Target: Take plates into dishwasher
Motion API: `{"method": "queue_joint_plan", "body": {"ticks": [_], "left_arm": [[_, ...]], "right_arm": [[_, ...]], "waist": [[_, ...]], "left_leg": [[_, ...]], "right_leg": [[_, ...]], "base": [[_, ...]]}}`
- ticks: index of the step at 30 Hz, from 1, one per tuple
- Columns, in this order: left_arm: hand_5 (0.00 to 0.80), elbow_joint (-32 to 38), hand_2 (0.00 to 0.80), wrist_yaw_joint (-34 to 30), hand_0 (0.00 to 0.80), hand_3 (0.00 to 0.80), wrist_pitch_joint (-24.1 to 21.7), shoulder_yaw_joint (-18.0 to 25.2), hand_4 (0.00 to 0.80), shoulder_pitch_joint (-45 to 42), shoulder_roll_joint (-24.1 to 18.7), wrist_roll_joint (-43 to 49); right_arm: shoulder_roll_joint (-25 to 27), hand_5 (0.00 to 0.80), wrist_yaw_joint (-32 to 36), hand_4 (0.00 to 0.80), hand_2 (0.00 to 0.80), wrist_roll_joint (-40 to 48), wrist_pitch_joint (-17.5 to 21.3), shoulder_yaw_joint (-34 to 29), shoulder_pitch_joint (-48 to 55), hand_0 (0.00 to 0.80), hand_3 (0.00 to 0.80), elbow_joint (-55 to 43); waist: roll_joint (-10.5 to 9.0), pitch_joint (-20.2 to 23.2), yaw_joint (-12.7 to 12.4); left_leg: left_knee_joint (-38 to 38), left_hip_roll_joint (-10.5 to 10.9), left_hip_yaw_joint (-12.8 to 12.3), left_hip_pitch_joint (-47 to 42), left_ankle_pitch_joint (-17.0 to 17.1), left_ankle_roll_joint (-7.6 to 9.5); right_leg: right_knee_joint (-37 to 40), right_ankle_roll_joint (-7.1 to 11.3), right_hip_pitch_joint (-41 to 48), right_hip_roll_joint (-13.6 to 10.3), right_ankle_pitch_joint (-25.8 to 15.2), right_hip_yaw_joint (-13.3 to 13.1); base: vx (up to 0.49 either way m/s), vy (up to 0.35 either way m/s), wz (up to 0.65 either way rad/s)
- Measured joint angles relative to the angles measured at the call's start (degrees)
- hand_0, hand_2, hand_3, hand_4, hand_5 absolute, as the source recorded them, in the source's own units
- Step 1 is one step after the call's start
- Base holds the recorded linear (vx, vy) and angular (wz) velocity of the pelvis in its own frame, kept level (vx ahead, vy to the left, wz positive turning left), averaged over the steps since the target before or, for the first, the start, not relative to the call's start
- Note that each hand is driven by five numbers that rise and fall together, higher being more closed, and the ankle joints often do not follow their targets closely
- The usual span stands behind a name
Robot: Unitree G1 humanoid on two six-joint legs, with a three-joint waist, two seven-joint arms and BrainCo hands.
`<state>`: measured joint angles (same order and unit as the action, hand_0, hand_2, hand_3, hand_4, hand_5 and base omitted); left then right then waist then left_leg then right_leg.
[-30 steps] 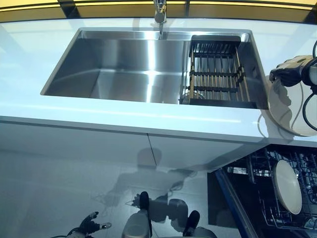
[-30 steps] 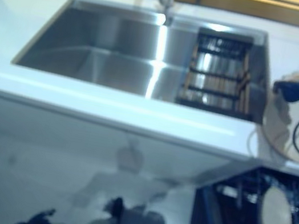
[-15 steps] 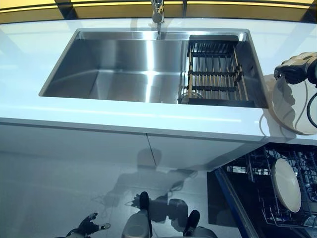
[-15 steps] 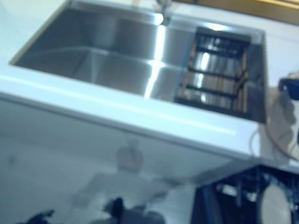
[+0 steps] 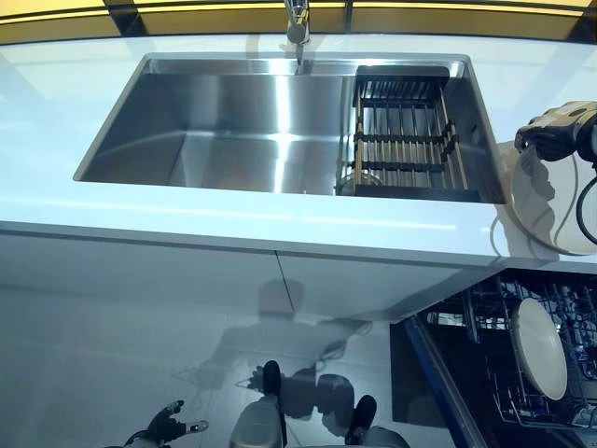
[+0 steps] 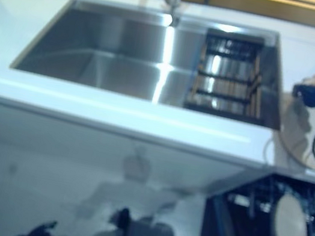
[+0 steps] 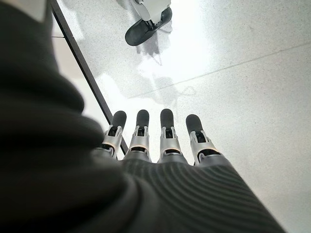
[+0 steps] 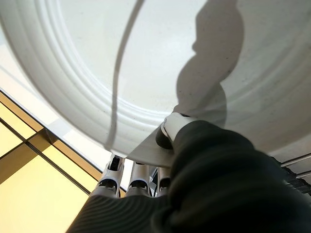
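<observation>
My right hand [image 5: 560, 131] is at the right end of the white counter [image 5: 233, 229], shut on a large white plate [image 5: 546, 205]. In the right wrist view the plate [image 8: 146, 63] fills the picture, with my thumb [image 8: 170, 128] on its face and the fingers behind its rim. Below the counter, the open dishwasher's dark wire rack [image 5: 494, 373] holds another white plate [image 5: 539, 347] standing on edge. My left hand [image 5: 168, 427] hangs low at the lower left over the floor, its fingers [image 7: 155, 131] straight and empty.
A steel sink [image 5: 242, 126] is set in the counter, with a tap [image 5: 298, 23] behind it and a dark slatted drainer [image 5: 406, 140] at its right end. The white cabinet front [image 5: 187, 289] runs below the counter, left of the dishwasher.
My right hand and the plate have shifted slightly to the right. The left hand has not moved.
</observation>
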<state>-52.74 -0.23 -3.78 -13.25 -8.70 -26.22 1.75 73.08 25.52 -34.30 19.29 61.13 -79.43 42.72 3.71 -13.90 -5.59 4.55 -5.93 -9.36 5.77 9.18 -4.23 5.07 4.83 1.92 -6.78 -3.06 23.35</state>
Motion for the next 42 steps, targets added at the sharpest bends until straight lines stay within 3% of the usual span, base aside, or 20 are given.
{"method": "queue_joint_plan", "body": {"ticks": [13, 15, 16, 19, 42], "left_arm": [[0.000, 0.5, 0.000, -0.2, 0.000, 0.000, 0.0, 0.0, 0.000, -0.2, 0.0, 0.0], [0.000, 0.5, 0.000, -0.2, 0.000, 0.000, 0.0, 0.0, 0.000, -0.2, 0.0, 0.0], [0.000, 0.5, 0.000, -0.2, 0.000, 0.000, 0.0, 0.0, 0.000, -0.2, 0.0, 0.0], [0.000, 0.5, 0.000, -0.2, 0.000, 0.000, -0.2, 0.0, 0.000, -0.2, 0.0, 0.0], [0.000, 0.8, 0.000, -0.2, 0.000, 0.000, -0.6, 0.0, 0.000, -0.2, 0.0, -0.1]], "right_arm": [[0.0, 0.800, -1.7, 0.800, 0.800, 0.0, 0.0, 0.0, 0.0, 0.800, 0.800, -0.3], [0.1, 0.684, -2.2, 0.684, 0.684, 0.0, -0.2, 0.0, 0.1, 0.684, 0.684, -0.5], [0.1, 0.574, -2.2, 0.574, 0.574, 0.0, -0.4, 0.0, 0.1, 0.574, 0.574, -0.7], [0.1, 0.000, -2.3, 0.000, 0.000, 0.0, -0.6, 0.0, 0.3, 0.000, 0.000, -1.1], [0.9, 0.000, -5.3, 0.000, 0.000, -1.3, -2.3, -1.3, 0.5, 0.000, 0.000, -1.3]], "waist": [[1.10, -0.6, 0.0], [1.21, -0.6, 0.1], [1.22, -0.6, 0.1], [1.25, -0.7, 0.0], [0.91, -1.3, 0.0]], "left_leg": [[0.0, 0.0, 0.1, 0.4, 0.0, 0.00], [0.0, 0.0, 0.1, 0.8, 0.0, 0.00], [0.0, 0.0, 0.1, 1.1, 0.0, -0.01], [0.0, 0.0, 0.1, 1.1, 0.0, -0.01], [0.1, 0.0, 0.1, 1.2, 0.0, -0.01]], "right_leg": [[-0.1, -0.02, -0.4, 0.0, 0.0, 0.0], [-0.1, -0.03, -0.8, 0.0, 0.0, 0.0], [-0.1, -0.04, -1.0, 0.1, 0.0, 0.0], [-0.1, -0.02, -1.1, 0.0, 0.0, 0.0], [-0.1, -0.03, -1.0, 0.1, 0.0, 0.1]], "base": [[0.000, 0.000, 0.00], [0.000, 0.000, 0.00], [0.000, 0.000, 0.00], [0.000, 0.000, 0.00], [0.000, 0.000, 0.00]]}}
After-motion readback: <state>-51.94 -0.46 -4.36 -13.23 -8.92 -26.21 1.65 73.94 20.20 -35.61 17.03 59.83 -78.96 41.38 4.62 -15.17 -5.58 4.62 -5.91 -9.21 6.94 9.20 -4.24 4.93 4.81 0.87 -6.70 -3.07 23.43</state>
